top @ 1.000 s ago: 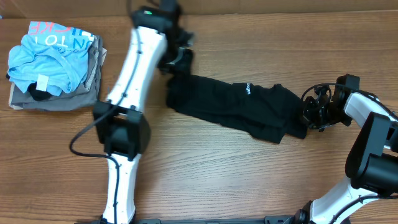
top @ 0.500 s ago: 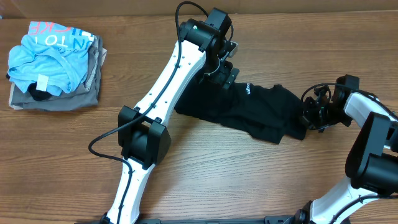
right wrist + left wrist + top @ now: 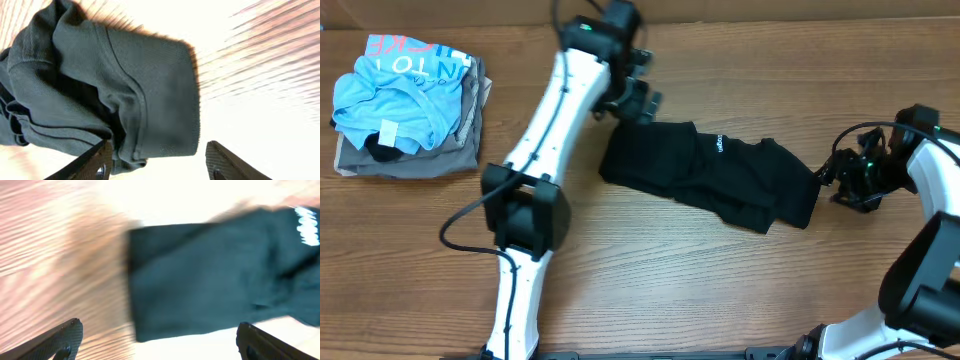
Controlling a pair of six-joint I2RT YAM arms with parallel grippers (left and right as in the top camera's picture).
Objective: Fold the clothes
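One black garment [image 3: 720, 178], two piled garments [image 3: 405, 105]

The clothes [image 3: 720, 180] are showing plain black with a small white label [image 3: 719, 145], while left of them a light blue T-shirt [image 3: 400, 95] with reddish lettering is lying over a grey-tan garment [image 3: 410, 162] on the brown wood-grained bench [image 3: 650, 280].

Left arm [image 3: 552, 115]: reaches long from the near table edge up across to the far side, elbow bent low, wrist turned right; left gripper [image 3: 638, 98] points down, fingers [image 3: 67, 335] spread wide, nothing between them. Right arm [image 3: 928, 250]: folded at the right edge, forearm angled inward; right gripper [image 3: 845, 178] faces left, low over the table, fingers [image 3: 97, 162] parted and empty.
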